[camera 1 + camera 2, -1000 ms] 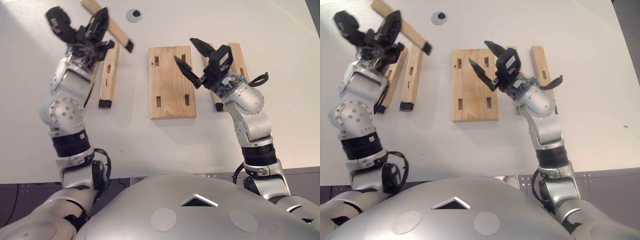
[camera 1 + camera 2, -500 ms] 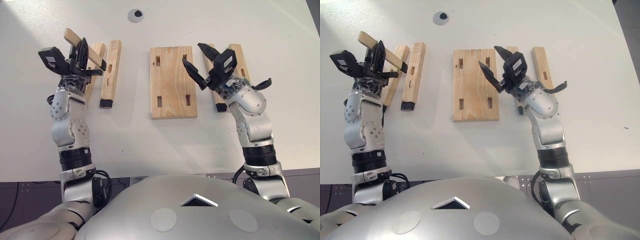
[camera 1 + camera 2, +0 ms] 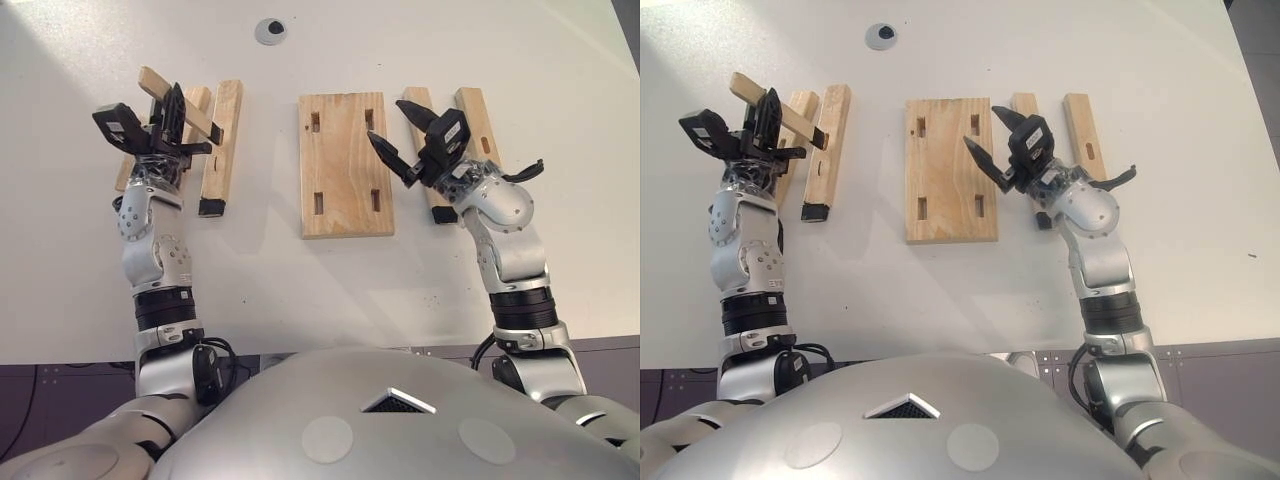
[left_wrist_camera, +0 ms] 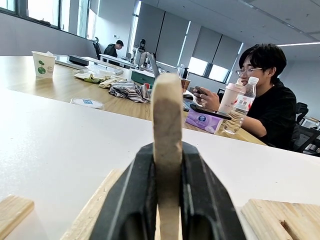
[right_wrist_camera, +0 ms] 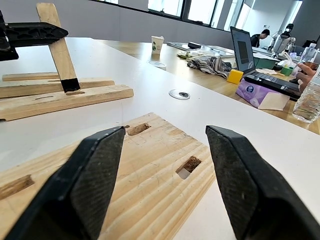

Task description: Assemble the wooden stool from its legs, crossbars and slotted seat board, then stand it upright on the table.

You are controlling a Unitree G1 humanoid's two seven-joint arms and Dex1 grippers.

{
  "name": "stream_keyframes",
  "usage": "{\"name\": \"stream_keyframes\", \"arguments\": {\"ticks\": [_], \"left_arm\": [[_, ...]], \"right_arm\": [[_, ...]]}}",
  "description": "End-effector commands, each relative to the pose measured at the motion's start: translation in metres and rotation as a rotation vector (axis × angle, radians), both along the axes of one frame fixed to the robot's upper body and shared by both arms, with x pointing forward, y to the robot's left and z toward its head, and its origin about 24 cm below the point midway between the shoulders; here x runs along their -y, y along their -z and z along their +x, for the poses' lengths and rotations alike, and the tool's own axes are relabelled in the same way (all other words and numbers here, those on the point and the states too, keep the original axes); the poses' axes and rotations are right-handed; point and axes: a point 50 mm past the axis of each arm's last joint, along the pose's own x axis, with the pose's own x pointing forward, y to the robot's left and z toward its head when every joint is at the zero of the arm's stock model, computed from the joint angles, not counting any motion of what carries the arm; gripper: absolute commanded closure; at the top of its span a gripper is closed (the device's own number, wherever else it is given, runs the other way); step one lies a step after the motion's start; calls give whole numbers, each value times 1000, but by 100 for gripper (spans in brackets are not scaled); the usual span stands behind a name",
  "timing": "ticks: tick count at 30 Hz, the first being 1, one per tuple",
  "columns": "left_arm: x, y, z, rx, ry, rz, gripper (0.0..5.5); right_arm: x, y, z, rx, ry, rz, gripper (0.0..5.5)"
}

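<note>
The slotted seat board (image 3: pixel 345 163) lies flat in the middle of the table. My left gripper (image 3: pixel 178 115) is shut on a short wooden bar with a black tip (image 3: pixel 190 108), held tilted. The tip reaches down to the two legs (image 3: pixel 221 140) lying left of the board. In the left wrist view the bar (image 4: pixel 167 125) stands clamped between the fingers (image 4: pixel 132 200). My right gripper (image 3: pixel 402 130) hangs open over the board's right edge, its fingers (image 5: pixel 95 170) spread above the slots (image 5: pixel 187 166). Two more legs (image 3: pixel 477 118) lie right of the board, partly hidden by that gripper.
A round grey grommet (image 3: pixel 269 30) sits in the table (image 3: pixel 300 280) at the back. Bare white tabletop lies between the board and the front edge, and to the far right.
My left arm has swung the bar down from high at the back until its tip is over the left legs. My right gripper has shifted slightly right, towards the board's right edge.
</note>
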Motion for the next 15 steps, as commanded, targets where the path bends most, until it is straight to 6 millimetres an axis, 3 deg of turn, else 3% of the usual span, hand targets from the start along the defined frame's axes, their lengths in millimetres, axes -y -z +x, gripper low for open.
{"name": "stream_keyframes", "arguments": {"ticks": [1, 9, 15], "left_arm": [[1, 4, 4, -8, 13, 17, 513], [-7, 21, 2, -45, -17, 73, 513], [-1, 52, -16, -80, 79, 224, 513]], "right_arm": [[-1, -2, 1, 14, -17, -12, 252], [-3, -1, -1, 24, -50, -43, 252], [-4, 1, 0, 19, -62, -48, 252]]}}
